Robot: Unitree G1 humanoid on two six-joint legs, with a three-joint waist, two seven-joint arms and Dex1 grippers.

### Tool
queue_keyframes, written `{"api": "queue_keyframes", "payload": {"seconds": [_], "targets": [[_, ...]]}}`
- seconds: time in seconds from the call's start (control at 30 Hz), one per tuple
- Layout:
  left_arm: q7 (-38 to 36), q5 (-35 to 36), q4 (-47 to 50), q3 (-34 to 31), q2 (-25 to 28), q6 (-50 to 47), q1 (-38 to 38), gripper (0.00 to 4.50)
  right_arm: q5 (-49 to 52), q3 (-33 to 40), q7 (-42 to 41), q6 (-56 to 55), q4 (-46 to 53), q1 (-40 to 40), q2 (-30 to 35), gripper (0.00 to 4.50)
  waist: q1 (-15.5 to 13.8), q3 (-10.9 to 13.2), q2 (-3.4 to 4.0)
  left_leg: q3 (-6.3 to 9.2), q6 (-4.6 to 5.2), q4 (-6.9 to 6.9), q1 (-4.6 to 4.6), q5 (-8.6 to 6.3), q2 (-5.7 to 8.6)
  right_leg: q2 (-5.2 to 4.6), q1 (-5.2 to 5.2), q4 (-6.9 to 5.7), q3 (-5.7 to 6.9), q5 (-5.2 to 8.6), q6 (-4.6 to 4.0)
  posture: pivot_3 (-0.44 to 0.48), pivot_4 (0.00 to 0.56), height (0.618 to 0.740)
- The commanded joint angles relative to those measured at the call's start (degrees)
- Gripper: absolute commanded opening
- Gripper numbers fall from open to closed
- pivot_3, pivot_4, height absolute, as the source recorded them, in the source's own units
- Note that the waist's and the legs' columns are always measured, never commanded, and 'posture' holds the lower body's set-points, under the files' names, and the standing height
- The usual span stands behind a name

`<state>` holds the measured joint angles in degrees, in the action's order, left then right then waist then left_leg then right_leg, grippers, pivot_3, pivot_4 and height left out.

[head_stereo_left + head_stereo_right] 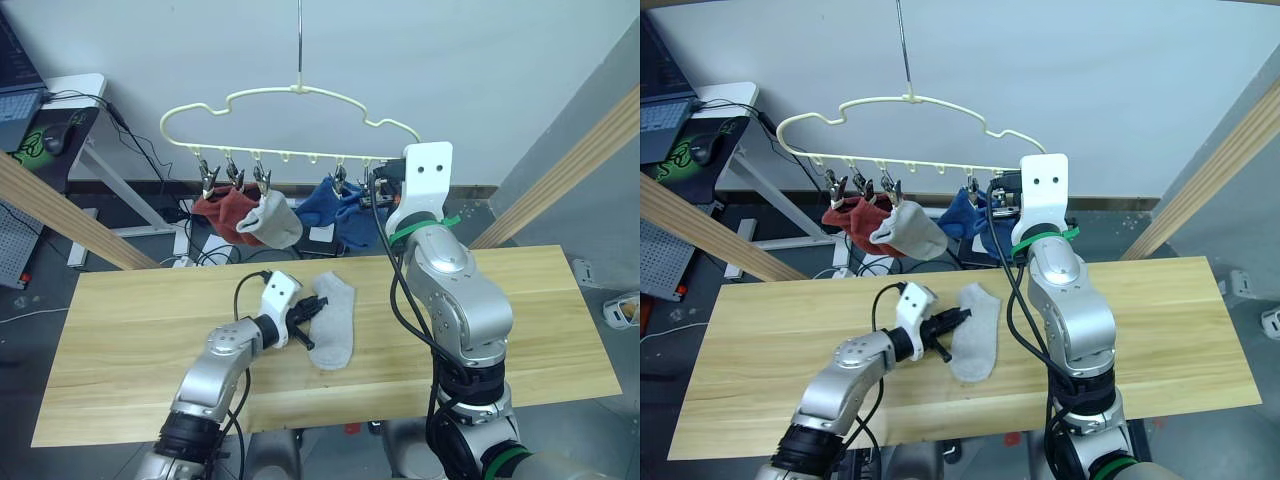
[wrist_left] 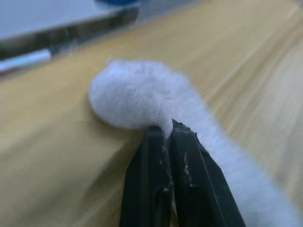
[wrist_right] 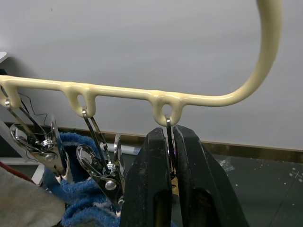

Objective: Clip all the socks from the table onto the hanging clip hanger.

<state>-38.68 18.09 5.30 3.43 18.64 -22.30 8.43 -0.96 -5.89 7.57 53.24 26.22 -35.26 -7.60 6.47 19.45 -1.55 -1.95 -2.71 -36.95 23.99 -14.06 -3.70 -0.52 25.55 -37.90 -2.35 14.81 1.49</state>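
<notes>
A light grey sock [image 1: 333, 325] lies on the table [image 1: 540, 320], near its middle. My left gripper [image 1: 312, 310] is shut on that sock's edge; the left wrist view shows grey knit [image 2: 132, 99] pinched between the fingertips. The pale yellow clip hanger [image 1: 290, 95] hangs above the table's far edge. Clipped to it are two rust red socks [image 1: 225, 210], a grey sock [image 1: 272, 222] and blue socks [image 1: 330, 205]. My right gripper [image 3: 169, 135] is raised at the hanger's right end, shut on the wire of the last silver clip [image 3: 168, 124].
A slanted wooden frame pole stands to the left, and another pole [image 1: 570, 170] to the right. A desk with a laptop [image 1: 20, 95] is at the back left. Cables and a power strip lie on the floor behind the table.
</notes>
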Motion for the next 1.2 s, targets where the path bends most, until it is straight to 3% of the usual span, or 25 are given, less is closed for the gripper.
{"api": "queue_keyframes", "payload": {"seconds": [0.03,0.23,0.53,0.63,0.87,1.2], "targets": [[-1.6,5.8,6.5,-3.1,0.8,-2.8,-2.2,0.04,-0.3,0.6,0.8,0.1,0.4,1.3,-0.9,0.00,0.0,0.0,0.00,-0.02,0.00,0.01,0.00,-0.01,0.01,-0.03,0.00,0.02,-0.02,0.00,0.00,-0.222,0.398,0.735],[-0.6,11.3,12.0,-3.8,0.8,-9.3,-3.1,0.04,-0.2,0.6,0.7,-0.4,0.2,1.3,-0.8,0.00,0.0,0.0,0.00,0.00,0.00,0.03,0.09,-0.04,0.11,-0.32,0.00,0.15,0.06,0.01,0.02,-0.221,0.391,0.735],[7.0,-0.6,4.7,0.2,1.1,-4.7,-3.3,0.04,-0.2,0.4,0.5,-0.3,0.2,1.2,-0.8,0.00,0.1,0.0,0.00,-0.01,0.01,0.04,0.07,-0.04,0.11,-0.31,0.04,0.13,0.04,0.03,0.05,-0.227,0.389,0.735],[6.3,-0.1,4.9,0.1,1.3,-5.3,-4.6,0.68,-0.1,0.3,0.4,-0.2,0.3,1.3,-0.7,0.00,0.1,0.0,0.00,-0.01,0.02,0.04,0.11,-0.05,0.11,-0.32,0.05,0.15,0.04,0.02,0.04,-0.227,0.389,0.735],[7.6,-0.3,5.8,-2.4,0.8,-1.2,-6.2,2.72,-0.1,0.2,0.4,-0.2,0.4,1.6,-0.8,0.00,0.1,0.0,0.00,-0.01,0.02,0.05,0.13,-0.05,0.10,-0.37,0.08,0.14,0.05,0.01,0.01,-0.229,0.390,0.735],[13.8,-7.5,-4.0,-0.6,-2.2,3.9,1.3,2.72,0.0,-0.2,0.3,-0.4,0.4,1.8,-0.9,0.00,0.0,0.0,0.00,-0.01,0.02,0.04,0.15,-0.05,0.16,-0.40,0.07,0.14,0.08,0.01,0.01,-0.225,0.387,0.735]]}}
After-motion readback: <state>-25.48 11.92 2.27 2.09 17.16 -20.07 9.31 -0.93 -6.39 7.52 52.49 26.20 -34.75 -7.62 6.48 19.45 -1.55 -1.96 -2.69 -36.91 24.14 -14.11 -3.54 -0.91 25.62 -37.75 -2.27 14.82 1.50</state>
